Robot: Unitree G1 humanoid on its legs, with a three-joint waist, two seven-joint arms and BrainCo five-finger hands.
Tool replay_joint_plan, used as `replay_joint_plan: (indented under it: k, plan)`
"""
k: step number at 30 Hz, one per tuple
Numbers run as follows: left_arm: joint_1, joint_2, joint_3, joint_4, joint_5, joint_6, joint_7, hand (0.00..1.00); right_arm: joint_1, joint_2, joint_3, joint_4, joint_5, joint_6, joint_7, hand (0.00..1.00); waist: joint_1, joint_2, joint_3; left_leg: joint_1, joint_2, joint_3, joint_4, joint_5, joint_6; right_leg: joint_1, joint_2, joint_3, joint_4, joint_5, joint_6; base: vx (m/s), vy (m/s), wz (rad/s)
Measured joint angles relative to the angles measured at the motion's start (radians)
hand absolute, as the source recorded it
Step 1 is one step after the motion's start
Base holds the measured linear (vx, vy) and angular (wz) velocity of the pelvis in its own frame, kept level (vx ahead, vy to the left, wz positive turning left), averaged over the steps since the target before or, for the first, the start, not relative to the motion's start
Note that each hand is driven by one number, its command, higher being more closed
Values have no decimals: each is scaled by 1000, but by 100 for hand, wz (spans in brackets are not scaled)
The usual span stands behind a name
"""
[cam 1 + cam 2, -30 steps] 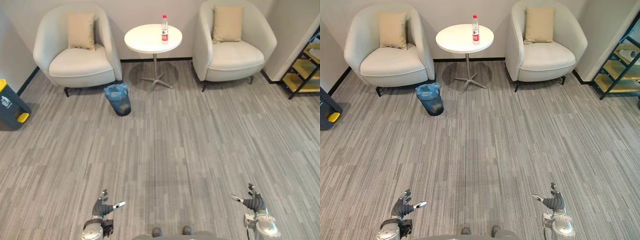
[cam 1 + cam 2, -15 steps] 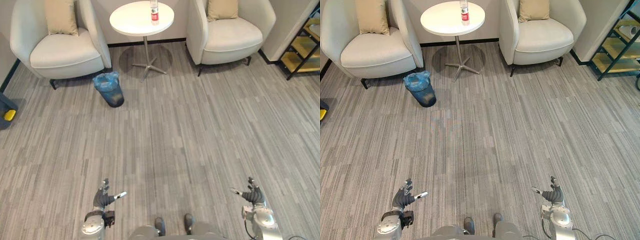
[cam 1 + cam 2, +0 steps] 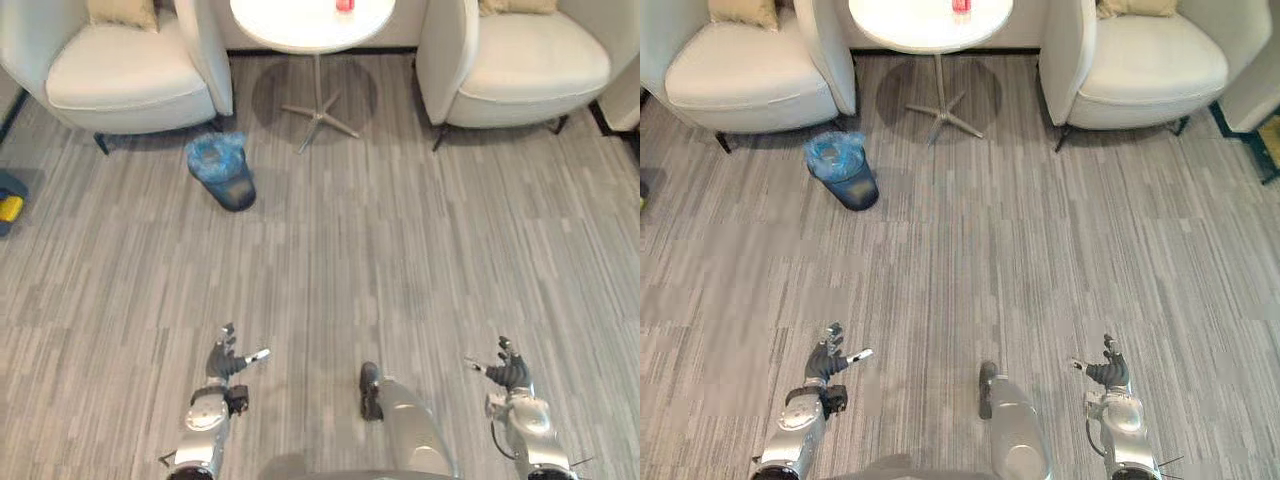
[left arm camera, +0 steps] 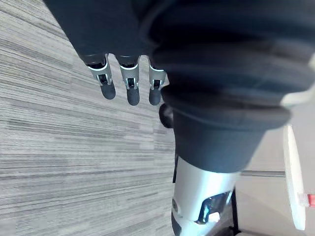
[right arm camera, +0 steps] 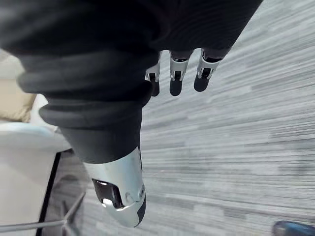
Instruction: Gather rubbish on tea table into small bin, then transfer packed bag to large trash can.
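The whole view has shifted since a second ago: the camera has come nearer and tipped down, so the round white desk [image 3: 300, 22] now sits at the far edge, and the red-labelled bottle [image 3: 344, 4] on it is cut off there. The furniture itself has not moved. The small dark bin lined with a blue bag [image 3: 222, 172] stands on the grey striped carpet [image 3: 330, 260], left of the desk and just beside the left cream armchair [image 3: 120, 80]. The dark grey large trash can with a yellow part [image 3: 8, 185] is at the left edge. The left robot hand [image 3: 224, 364] and right robot hand [image 3: 510, 375] stay low and near, fingers [image 4: 129, 88] straight, holding nothing
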Motion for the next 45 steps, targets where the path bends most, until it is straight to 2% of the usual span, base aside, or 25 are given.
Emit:
replay_joint_plan:
  k: [3,4,6,8,9,10,11,12,14,15,16,19,22,23,24,26,28,30,31,34,36,37,39,42,45]
  plan:
    - [0,0,-12,-1,-6,1,0,0,-21,15,-4,-3,21,1,-1,0,31,-27,13,-176,-2,75,-39,-79,1,158,-7,30,-135,-5,-1,598,-76,-21]
    - [-3,0,-17,-1,-6,3,-2,0,-28,13,-11,6,31,1,-2,0,42,-33,23,-247,-52,100,-201,-105,-7,232,-32,37,-191,-24,10,699,-3,-14]
    - [8,-4,-19,-1,-6,4,-3,0,-37,0,-11,30,32,3,-1,0,46,-44,30,-303,-130,105,-502,-78,-43,297,-56,47,-232,-45,31,658,65,-25]
    - [25,-11,-18,0,-5,4,-2,0,-40,-10,-27,54,31,5,-4,0,51,-12,19,-308,-160,85,-798,10,-74,335,-45,78,-256,-54,37,681,161,-54]
    - [43,-18,-16,1,-5,4,0,0,-33,-21,-32,66,29,9,-15,0,69,26,0,-309,-154,64,-938,47,-54,364,-22,122,-261,-76,50,705,258,-91]
    - [43,-12,-10,21,-5,5,2,0,-35,-9,-30,93,28,12,-19,0,81,-2,-18,-322,-182,68,-865,145,26,372,-59,154,-217,-128,79,690,278,-74]
    - [34,-9,-3,32,-5,5,5,0,-36,-3,-29,102,28,15,-18,0,78,-26,-26,-328,-201,82,-829,135,45,355,-88,155,-162,-143,102,663,250,-14]
    - [20,-12,-1,44,-5,5,5,0,-25,-1,-34,108,28,19,-19,0,61,-56,-44,-328,-234,98,-788,92,86,301,-132,167,-9,-146,141,709,251,31]
    - [11,-16,-11,51,-6,5,5,0,-21,4,-40,132,28,22,-18,0,43,-76,-47,-271,-275,97,-764,11,100,181,-163,217,325,-34,376,729,237,22]
    - [8,-11,-15,59,-6,9,6,0,-20,13,-39,136,26,24,-16,0,42,-79,-45,-197,-293,91,-769,-22,111,104,-168,226,552,-8,408,675,195,2]
    - [11,-9,-19,58,-5,11,15,0,-16,19,-29,135,21,24,-16,0,39,-74,-44,-99,-304,86,-795,-53,112,40,-186,182,713,-31,346,769,201,1]
    - [-12,9,-36,58,-6,7,22,0,-9,22,6,117,-10,22,-13,0,16,-47,-47,114,-306,38,-923,-71,111,-118,-193,18,733,-106,210,570,109,24]
    - [-44,18,-35,59,-6,6,22,0,-19,19,10,104,-10,21,-13,0,-13,-37,-29,200,-292,-8,-961,-84,89,-220,-167,-22,473,-122,193,553,-21,59]
    - [-55,19,-36,58,-6,6,21,0,-19,15,9,102,-10,20,-13,0,-18,-29,-25,234,-274,-29,-962,-101,61,-234,-138,2,262,-96,209,429,-88,60]
    - [-58,25,-35,58,-6,5,22,0,-8,17,9,100,-10,20,-14,0,-20,-36,-28,262,-266,-45,-961,-123,26,-231,-110,56,38,-17,225,519,-135,63]
    - [-58,26,-34,73,-6,5,24,0,14,18,-8,94,-11,22,-15,0,-22,-40,-32,293,-244,-77,-928,-173,-24,-209,-83,105,-16,200,166,581,-215,60]
    - [-48,17,-33,79,-6,5,23,0,10,13,-13,82,-11,24,-15,0,-11,-27,-36,272,-209,-86,-831,-189,-41,-212,-70,81,54,139,111,546,-251,33]
    - [-43,-10,-33,78,-6,6,21,0,18,18,-9,22,-10,23,-15,0,-19,-20,-32,174,-169,-71,-562,-157,-85,-159,-71,41,71,77,90,522,-262,53]
    - [-42,-28,-39,79,-6,6,19,0,18,26,-4,5,-9,21,-16,0,-11,-27,-27,111,-104,-17,-390,-159,-78,-85,-67,28,51,60,71,425,-191,40]
    - [-36,-43,-55,78,-6,6,17,0,13,36,-9,-9,-8,1,-19,0,-7,-43,-28,76,-34,59,-427,-176,-64,16,-90,24,-8,60,71,323,-110,24]
    - [-32,-44,-55,79,-6,6,17,0,2,36,-12,-17,-8,1,-20,0,-8,-39,-27,38,-36,59,-558,-169,-75,32,-112,29,-23,45,95,202,20,-2]
    - [-30,-48,-57,83,-6,6,17,0,3,30,-16,-22,-8,2,-20,0,-12,-18,-26,26,-37,53,-684,-126,-108,31,-112,32,-21,31,116,159,90,-7]
    - [-33,-57,-62,112,-7,6,17,0,20,19,-28,-35,-9,6,-21,0,-12,38,-35,32,-29,35,-792,-24,-112,27,-89,46,4,-2,154,176,187,-9]
    - [-35,-31,-63,119,-6,6,17,0,48,47,-27,-83,-11,5,-20,0,-12,1,-38,58,-74,53,-839,-20,-106,20,-133,76,9,-14,176,80,127,-8]
    - [-6,-11,-61,119,-2,6,17,0,53,55,-28,-207,-11,-11,-22,0,-13,-3,-40,71,-82,89,-857,-27,-95,12,-136,117,-23,3,195,7,94,-33]
